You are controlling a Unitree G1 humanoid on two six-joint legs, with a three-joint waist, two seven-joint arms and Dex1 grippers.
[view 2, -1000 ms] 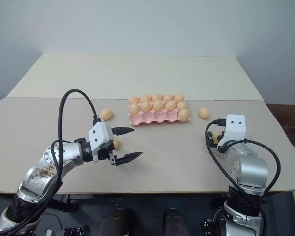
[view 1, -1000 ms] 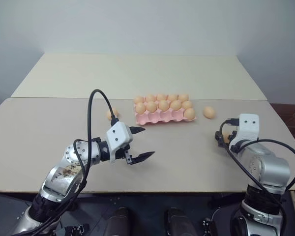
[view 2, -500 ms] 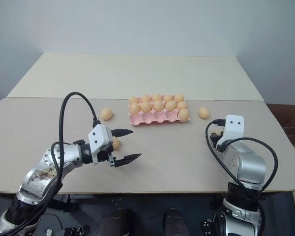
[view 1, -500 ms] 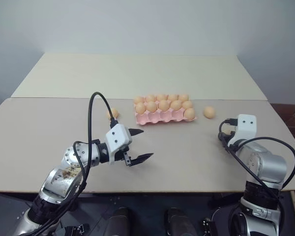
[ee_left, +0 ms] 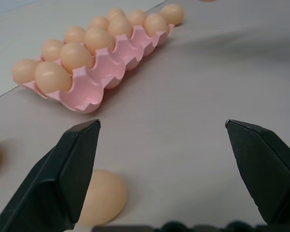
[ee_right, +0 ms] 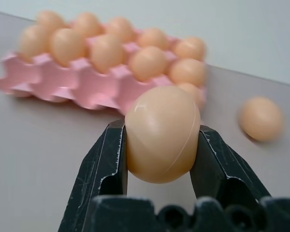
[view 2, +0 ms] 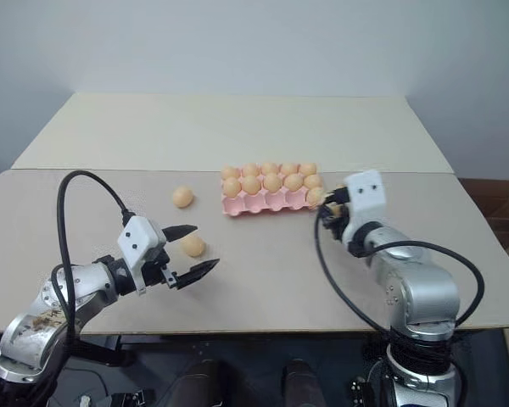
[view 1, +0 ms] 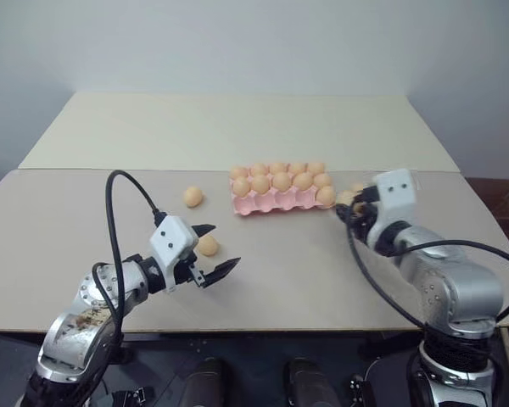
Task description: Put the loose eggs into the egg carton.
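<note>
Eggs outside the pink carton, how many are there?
4 eggs: one held in the right gripper, one on the table right of the carton, two on the table left of it.

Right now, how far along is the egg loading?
Done: the pink moulded egg carton has two rows full plus one front cup. In hand: the right gripper holds one pale orange egg. Left: three loose eggs on the table, four front cups empty.
</note>
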